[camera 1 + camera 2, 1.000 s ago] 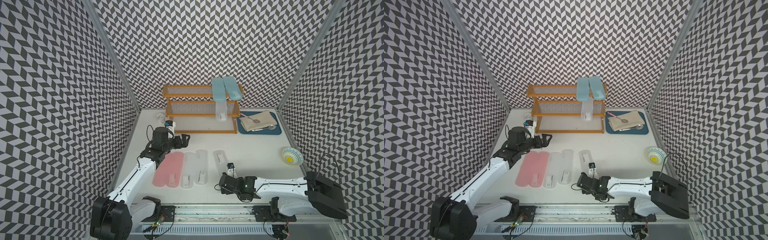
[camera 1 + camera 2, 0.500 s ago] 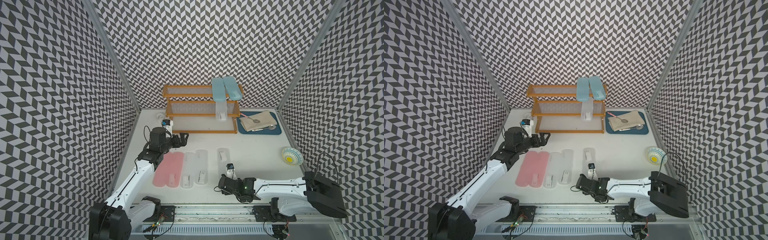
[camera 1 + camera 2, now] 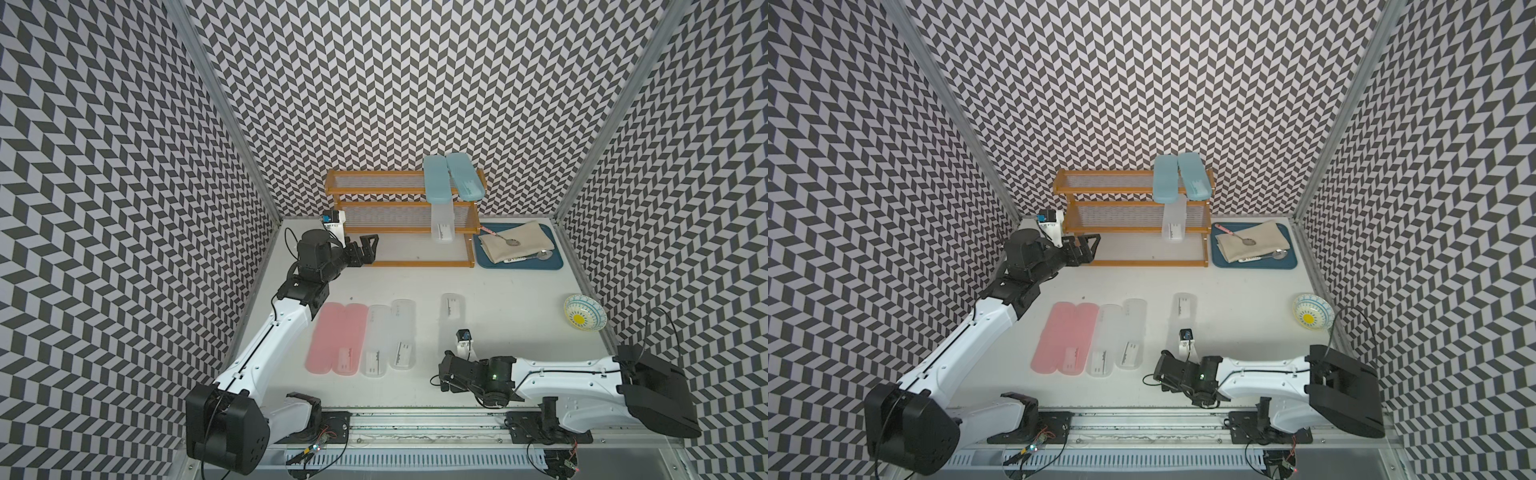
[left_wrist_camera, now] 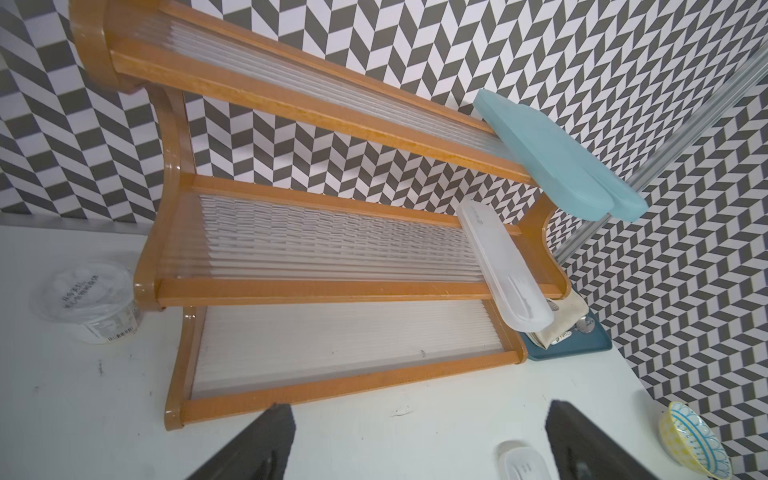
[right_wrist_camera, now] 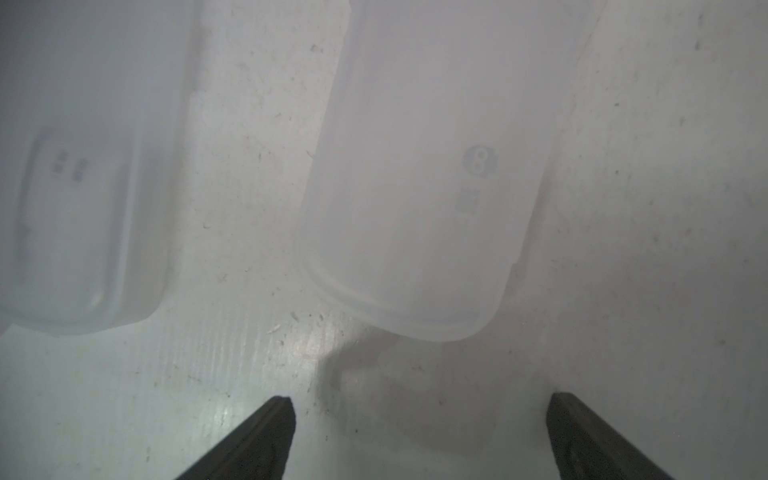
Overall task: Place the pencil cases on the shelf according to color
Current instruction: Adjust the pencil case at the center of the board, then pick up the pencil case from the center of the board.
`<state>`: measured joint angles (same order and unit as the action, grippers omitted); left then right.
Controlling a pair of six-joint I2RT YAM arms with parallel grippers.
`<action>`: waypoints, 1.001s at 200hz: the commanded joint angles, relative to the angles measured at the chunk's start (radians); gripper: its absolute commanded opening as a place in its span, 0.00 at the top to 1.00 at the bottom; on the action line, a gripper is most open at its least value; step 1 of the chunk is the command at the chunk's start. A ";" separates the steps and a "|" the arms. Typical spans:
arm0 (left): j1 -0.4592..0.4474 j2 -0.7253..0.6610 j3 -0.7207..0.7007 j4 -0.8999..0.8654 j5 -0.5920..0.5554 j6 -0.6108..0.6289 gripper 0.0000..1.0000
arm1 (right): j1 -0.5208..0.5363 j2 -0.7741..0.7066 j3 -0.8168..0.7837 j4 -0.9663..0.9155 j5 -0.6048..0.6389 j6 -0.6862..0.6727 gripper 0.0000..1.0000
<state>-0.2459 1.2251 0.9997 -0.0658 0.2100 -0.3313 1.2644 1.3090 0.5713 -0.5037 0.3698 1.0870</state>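
Right pincer point(image 5: 419, 401) just in front of clear case point(image 5: 415, 187)

Print on pencil cases point(image 3: 402, 332) and cup lid point(image 4: 81, 286) is unreadably small.

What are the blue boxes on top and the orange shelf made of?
The blue pencil cases look like frosted plastic: smooth, matte and a little see-through, with rounded moulded edges. The shelf frame looks like varnished wood, orange-brown with shiny glints, though it could be coated plastic. Its tiers look like clear ribbed plastic, because you can see through the ridges.
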 commanded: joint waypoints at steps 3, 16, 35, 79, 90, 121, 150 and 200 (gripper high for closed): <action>0.010 0.016 -0.034 0.022 -0.026 0.028 0.00 | -0.023 -0.043 0.063 -0.029 0.011 0.031 0.00; 0.011 0.015 -0.033 0.015 -0.001 0.021 0.00 | -0.060 -0.033 0.099 -0.029 0.000 0.010 0.00; 0.012 0.006 -0.041 0.024 0.002 0.021 0.00 | -0.118 0.009 0.145 -0.029 -0.016 -0.026 0.00; 0.013 0.008 -0.042 0.028 0.029 0.015 0.00 | -0.232 0.133 0.235 -0.049 -0.097 -0.095 0.00; 0.013 0.010 -0.041 0.024 0.028 0.015 0.00 | -0.246 0.167 0.259 -0.061 -0.109 -0.110 0.00; 0.013 0.007 -0.044 0.027 0.032 0.011 0.01 | -0.257 0.242 0.295 -0.076 -0.107 -0.121 0.00; 0.013 0.009 -0.044 0.031 0.036 0.008 0.00 | -0.258 0.291 0.302 -0.078 -0.119 -0.130 0.00; 0.013 0.013 -0.048 0.031 0.047 0.004 0.00 | -0.259 0.199 0.179 -0.099 -0.103 -0.097 0.00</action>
<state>-0.2394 1.2427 0.9611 -0.0605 0.2382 -0.3305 1.0111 1.5784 0.8169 -0.5793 0.2619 0.9726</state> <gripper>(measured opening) 0.993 0.995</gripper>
